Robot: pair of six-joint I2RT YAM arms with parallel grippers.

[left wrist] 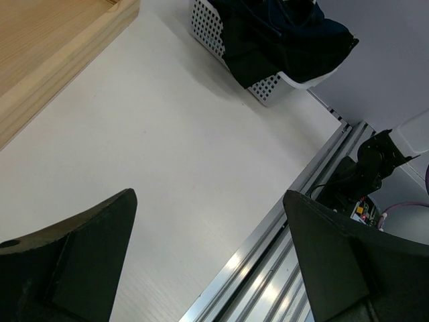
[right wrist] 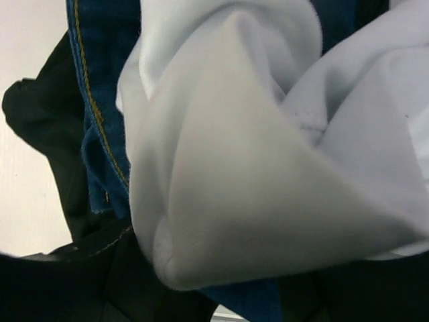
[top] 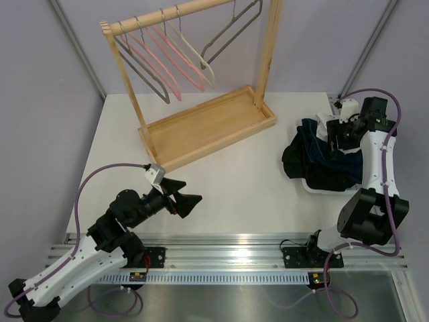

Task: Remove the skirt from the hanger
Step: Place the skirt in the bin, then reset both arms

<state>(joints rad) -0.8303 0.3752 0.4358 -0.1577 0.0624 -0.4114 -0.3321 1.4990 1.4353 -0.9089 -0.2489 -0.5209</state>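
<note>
**While Off the Hanger, Bunched at the Basket**

As seen from the top view: far on the table (top: 248, 194), a wooden rack (top: 201, 127) hung with hangers (top: 167, 67), every one bare; at right, a white basket (top: 315, 189) heaped with dark clothes (top: 315, 161); right gripper (top: 342, 127) down at the far end of that heap, just beside the white skirt (top: 327, 123) on top of the pile; fingers hidden there, so cannot tell whether clamped or spread; left gripper (top: 192, 192) at near left over the table, fingers spread wide, holding nothing, well apart from rack and basket.

From the left wrist: left gripper (left wrist: 209, 201) with two dark fingers wide apart and only bare table between; rack corner at far left; perforated basket (left wrist: 268, 90) at far right, dark clothes spilling over its rim; metal rail (left wrist: 268, 248) at near right.

From the right wrist: filled with the bunched white skirt (right wrist: 268, 168), close against the lens; blue denim (right wrist: 94, 100) with yellow stitching at left; black cloth (right wrist: 40, 134) further left; fingers not made out; gripping or not, cannot tell.
</note>
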